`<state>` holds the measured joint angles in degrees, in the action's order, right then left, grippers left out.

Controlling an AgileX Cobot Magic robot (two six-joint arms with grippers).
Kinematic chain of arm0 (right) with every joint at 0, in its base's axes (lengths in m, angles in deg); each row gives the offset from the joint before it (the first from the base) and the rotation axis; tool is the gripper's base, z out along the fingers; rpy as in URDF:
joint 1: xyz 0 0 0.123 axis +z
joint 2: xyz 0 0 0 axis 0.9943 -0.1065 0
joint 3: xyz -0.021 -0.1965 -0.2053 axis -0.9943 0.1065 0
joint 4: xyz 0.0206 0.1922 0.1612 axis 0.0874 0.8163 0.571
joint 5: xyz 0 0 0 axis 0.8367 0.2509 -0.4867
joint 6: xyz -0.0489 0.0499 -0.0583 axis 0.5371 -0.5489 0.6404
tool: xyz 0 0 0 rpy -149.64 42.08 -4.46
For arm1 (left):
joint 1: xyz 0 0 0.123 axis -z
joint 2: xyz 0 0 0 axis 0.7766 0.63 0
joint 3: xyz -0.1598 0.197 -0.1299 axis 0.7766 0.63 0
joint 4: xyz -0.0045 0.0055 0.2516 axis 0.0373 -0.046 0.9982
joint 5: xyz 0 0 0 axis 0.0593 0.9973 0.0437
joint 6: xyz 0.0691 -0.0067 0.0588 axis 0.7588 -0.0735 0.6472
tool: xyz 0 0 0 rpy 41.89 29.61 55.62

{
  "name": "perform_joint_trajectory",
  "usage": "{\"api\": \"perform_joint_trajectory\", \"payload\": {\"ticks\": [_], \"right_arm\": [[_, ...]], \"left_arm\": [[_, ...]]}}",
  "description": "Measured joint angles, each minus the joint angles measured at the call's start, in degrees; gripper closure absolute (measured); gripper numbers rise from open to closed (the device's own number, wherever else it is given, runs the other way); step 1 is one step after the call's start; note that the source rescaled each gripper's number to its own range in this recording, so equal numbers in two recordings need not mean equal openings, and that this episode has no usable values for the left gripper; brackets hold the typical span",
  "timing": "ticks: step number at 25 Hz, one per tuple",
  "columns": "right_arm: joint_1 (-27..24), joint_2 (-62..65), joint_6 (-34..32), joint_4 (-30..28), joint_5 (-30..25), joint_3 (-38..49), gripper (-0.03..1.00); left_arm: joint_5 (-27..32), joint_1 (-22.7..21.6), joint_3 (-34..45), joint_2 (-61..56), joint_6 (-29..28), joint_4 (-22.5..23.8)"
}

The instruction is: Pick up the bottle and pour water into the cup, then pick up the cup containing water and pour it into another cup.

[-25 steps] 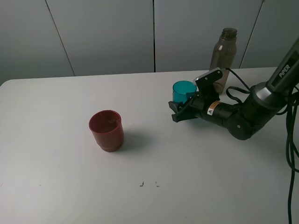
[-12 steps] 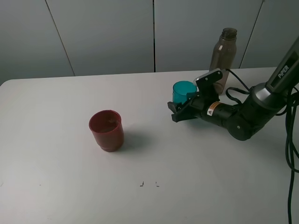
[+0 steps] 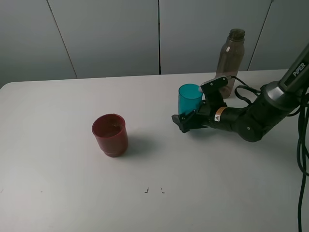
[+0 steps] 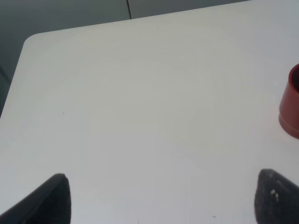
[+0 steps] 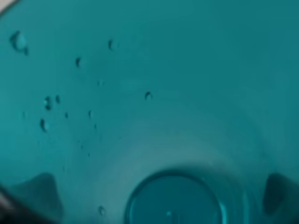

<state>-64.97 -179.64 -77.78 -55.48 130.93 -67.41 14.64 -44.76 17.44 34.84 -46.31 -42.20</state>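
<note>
The teal cup point(image 3: 189, 98) stands upright on the white table point(image 3: 72, 193), right of centre. My right gripper point(image 3: 194, 107) lies low around it, jaws spread, the near finger point(image 3: 181, 121) clear of the cup's wall. The cup point(image 5: 149, 93) fills the right wrist view with droplets on its wall, and the dark fingertips point(image 5: 42, 191) show through it. The tall smoky bottle point(image 3: 231, 55) stands behind the right arm at the table's back edge. The red cup point(image 3: 110, 134) sits left of centre, with its side point(image 4: 292, 107) also in the left wrist view. My left gripper point(image 4: 166, 200) is open over bare table.
Black cables point(image 3: 301, 159) hang along the right edge beside the right arm point(image 3: 251, 121). Two small dark marks point(image 3: 153, 190) lie on the table near the front. A grey panelled wall point(image 3: 111, 34) stands behind the table.
The right gripper's jaws have spread apart from the teal cup, and the near finger has dropped away from its wall. The cup stands on the table. Bottle and red cup have not moved.
</note>
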Motion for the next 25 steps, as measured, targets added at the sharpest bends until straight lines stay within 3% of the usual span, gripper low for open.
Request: {"api": "perform_joint_trajectory", "payload": {"ticks": [9, 12, 19, 25], "right_arm": [[0.0, 15.42, -1.04, -1.23, -9.76, 10.47, -0.03], [0.0, 23.99, -2.47, -1.23, -19.43, 11.84, -0.03], [0.0, 48.28, -5.09, -0.4, -47.78, 12.2, -0.03], [0.0, 70.86, -3.73, 8.01, -69.41, 12.2, -0.03]], "left_arm": [[0.0, 0.0, 0.0, 0.0, 0.0, 0.0], [0.0, 0.0, 0.0, 0.0, 0.0, 0.0], [0.0, 0.0, 0.0, 0.0, 0.0, 0.0], [0.0, 0.0, 0.0, 0.0, 0.0, 0.0]]}}
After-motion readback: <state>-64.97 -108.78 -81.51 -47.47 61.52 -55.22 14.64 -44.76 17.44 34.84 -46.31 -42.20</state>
